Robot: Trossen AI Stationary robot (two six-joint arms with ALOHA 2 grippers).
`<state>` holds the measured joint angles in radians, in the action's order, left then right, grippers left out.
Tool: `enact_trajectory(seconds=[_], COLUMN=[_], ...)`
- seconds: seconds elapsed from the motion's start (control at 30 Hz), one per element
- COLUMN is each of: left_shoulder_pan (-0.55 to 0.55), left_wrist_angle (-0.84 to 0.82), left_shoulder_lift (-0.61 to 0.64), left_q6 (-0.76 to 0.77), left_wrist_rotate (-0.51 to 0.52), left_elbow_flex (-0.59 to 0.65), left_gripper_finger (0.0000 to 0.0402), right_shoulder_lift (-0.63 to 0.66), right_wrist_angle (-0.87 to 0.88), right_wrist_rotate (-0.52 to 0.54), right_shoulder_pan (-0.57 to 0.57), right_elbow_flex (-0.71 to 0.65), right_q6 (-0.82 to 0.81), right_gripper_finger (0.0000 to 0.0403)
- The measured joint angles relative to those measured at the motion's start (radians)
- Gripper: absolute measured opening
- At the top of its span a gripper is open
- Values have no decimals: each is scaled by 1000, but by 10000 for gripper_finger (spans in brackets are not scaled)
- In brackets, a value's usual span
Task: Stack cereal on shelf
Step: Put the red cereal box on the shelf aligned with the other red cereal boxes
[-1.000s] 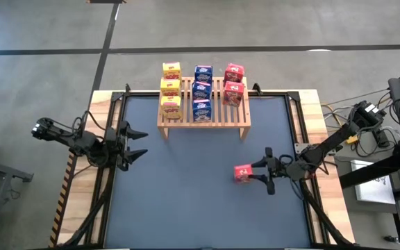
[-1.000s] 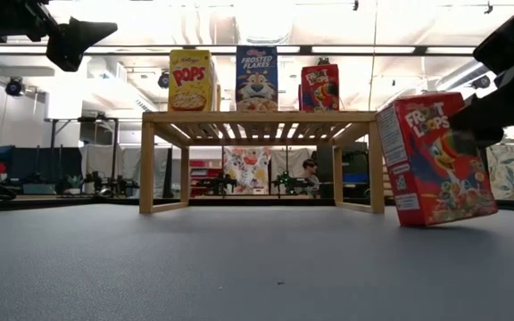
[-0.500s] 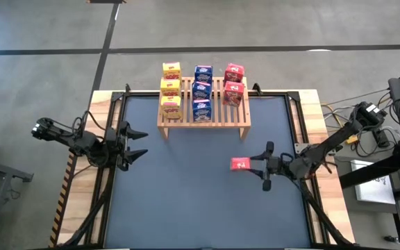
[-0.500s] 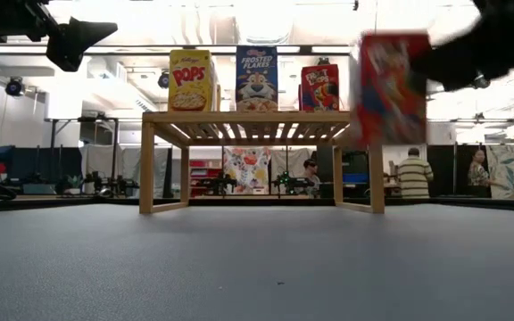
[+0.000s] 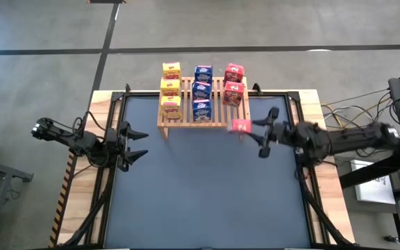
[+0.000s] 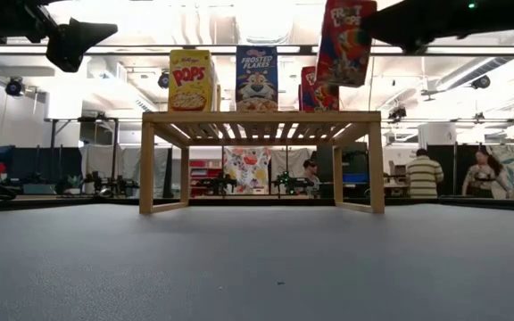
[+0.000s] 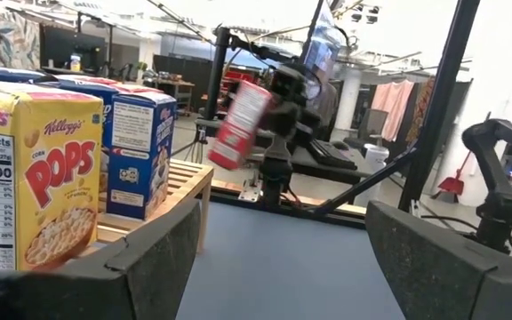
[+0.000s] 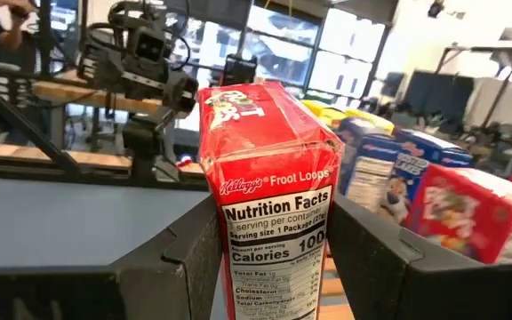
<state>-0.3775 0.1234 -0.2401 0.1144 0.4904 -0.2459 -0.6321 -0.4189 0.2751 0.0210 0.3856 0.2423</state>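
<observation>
While the right gripper [image 5: 250,130] holds a red cereal box [image 5: 240,126] in the air, we see it at the front right part of the shelf [image 5: 203,117].

To the left of the shelf, well apart from it, we find the left gripper [image 5: 139,144] waiting above the table [image 5: 193,201] with its fingers spread wide and nothing between them. On the shelf we count three yellow boxes [image 5: 171,89] in the left row, then three blue boxes [image 5: 201,92] in the middle, then two red boxes [image 5: 233,85] in the right row. In the low view the held box [image 6: 347,40] hangs tilted, higher than the shelf top [image 6: 261,116]. In the right wrist view, the fingers [image 8: 172,258] press its two sides.
</observation>
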Motion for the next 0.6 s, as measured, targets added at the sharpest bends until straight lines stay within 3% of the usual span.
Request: enact_trajectory(seconds=[0.2, 0.3, 0.43, 0.6], left_shoulder_pan=[0, 0, 0, 0], left_wrist_angle=[-3, -8, -8, -7], left_shoulder_lift=[0, 0, 0, 0], left_q6=[0, -3, -16, -16], left_wrist_rotate=[-4, -4, -4, -4], left_elbow_flex=[0, 0, 0, 0], left_gripper_finger=[303, 303, 303, 303], right_shoulder_lift=[14, -22, -93, -176], right_wrist_angle=[205, 239, 236, 166], right_wrist_rotate=[-413, -549, -625, -674], right_shoulder_pan=[-341, -470, -565, -593], right_elbow_flex=[133, 171, 179, 178], right_q6=[-78, -108, -120, -126], right_gripper_finger=[176, 176, 176, 176])
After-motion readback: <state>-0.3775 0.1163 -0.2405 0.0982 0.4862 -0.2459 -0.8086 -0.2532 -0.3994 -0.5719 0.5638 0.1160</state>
